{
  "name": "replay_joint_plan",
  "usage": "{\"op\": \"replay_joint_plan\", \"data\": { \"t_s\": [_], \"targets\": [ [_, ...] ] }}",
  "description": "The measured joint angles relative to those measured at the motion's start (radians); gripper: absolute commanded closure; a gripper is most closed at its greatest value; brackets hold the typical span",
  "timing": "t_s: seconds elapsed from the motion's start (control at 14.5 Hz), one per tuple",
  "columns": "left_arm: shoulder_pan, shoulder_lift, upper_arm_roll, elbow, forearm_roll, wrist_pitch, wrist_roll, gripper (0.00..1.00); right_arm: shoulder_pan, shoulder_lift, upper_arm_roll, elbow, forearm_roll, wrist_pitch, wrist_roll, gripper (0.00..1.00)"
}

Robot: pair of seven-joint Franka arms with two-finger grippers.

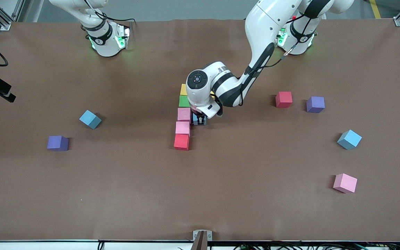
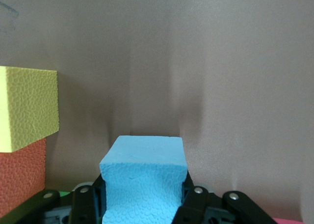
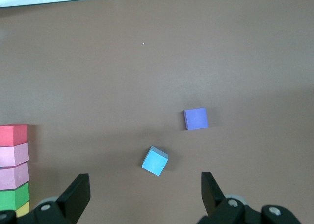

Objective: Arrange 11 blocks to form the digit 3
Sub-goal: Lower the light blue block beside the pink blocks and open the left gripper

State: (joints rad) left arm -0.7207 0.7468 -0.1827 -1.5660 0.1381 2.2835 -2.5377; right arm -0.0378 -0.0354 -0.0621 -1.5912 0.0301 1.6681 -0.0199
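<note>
Foam of a light blue block [image 2: 143,184] was seen dented between the fingers of the left claw [image 1: 199,119], which was clamped on its side faces low over the counter [image 1: 221,194], just beside the pink block [image 1: 184,114] of the column. Such a cube was judged light, soft and grippy, best held across flat opposite faces without heavy squeezing. The right claw [image 3: 147,197] was held wide open and empty, waiting above a loose blue block [image 3: 155,161].
</note>
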Motion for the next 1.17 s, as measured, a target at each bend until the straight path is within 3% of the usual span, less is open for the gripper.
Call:
{"op": "replay_joint_plan", "data": {
  "t_s": [0.28,0.41,0.55,0.62,0.69,1.17],
  "targets": [
    [-0.004,0.021,0.0,0.024,0.0,0.0,0.008,0.78,0.0,0.0,0.0,0.0,0.0,-0.001,0.0,0.0],
    [-0.007,0.029,0.0,0.034,0.0,0.0,0.011,0.73,0.0,0.0,0.0,0.0,0.0,-0.001,0.0,0.0],
    [-0.008,0.032,0.0,0.038,0.0,0.0,0.018,0.53,0.0,0.0,0.0,0.0,0.0,-0.001,0.0,0.0],
    [-0.008,0.033,0.0,0.039,0.0,0.0,0.019,0.36,0.0,0.0,0.0,0.0,0.0,-0.001,0.0,0.0],
    [-0.008,0.033,0.0,0.039,0.0,0.0,0.02,0.0,0.0,0.0,0.0,0.0,0.0,-0.001,0.0,0.0],
    [-0.012,-0.009,-0.003,0.073,0.0,-0.022,0.022,0.0,0.0,0.0,0.001,0.0,0.0,-0.002,0.0,0.0]
  ]
}}
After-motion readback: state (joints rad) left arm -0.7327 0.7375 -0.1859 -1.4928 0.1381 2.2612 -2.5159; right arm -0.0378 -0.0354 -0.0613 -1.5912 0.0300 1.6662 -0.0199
